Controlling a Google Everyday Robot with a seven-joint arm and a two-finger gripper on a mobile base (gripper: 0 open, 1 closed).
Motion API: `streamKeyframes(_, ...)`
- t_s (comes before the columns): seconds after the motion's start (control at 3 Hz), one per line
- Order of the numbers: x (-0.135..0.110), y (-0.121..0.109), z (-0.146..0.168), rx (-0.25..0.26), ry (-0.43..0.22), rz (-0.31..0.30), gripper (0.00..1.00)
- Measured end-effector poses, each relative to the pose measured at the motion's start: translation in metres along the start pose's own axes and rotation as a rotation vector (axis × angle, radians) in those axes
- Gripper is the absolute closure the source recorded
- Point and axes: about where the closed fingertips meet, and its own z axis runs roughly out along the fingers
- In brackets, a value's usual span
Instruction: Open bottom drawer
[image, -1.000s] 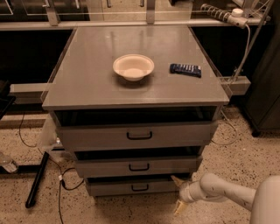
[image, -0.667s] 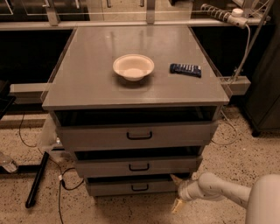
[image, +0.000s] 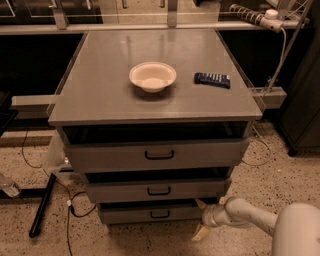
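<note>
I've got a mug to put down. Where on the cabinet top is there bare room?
The cabinet top is bare left of the bowl and along the front edge. It is tighter between the bowl and the dark remote to its right. The gripper sits low, at the right end of the bottom drawer, clear of the top.

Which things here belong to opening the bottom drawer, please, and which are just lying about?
For the job: narrow grey bottom drawer with small black loop handle; robot's pale hand, open, low beside that drawer's right end.
Lying about: cream round bowl and dark flat rectangular object on the grey cabinet top.
</note>
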Motion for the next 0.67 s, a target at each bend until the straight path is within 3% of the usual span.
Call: streamKeyframes(0.67, 0.007, -0.029, 0.029, 0.05, -0.075, 0.102, 0.0)
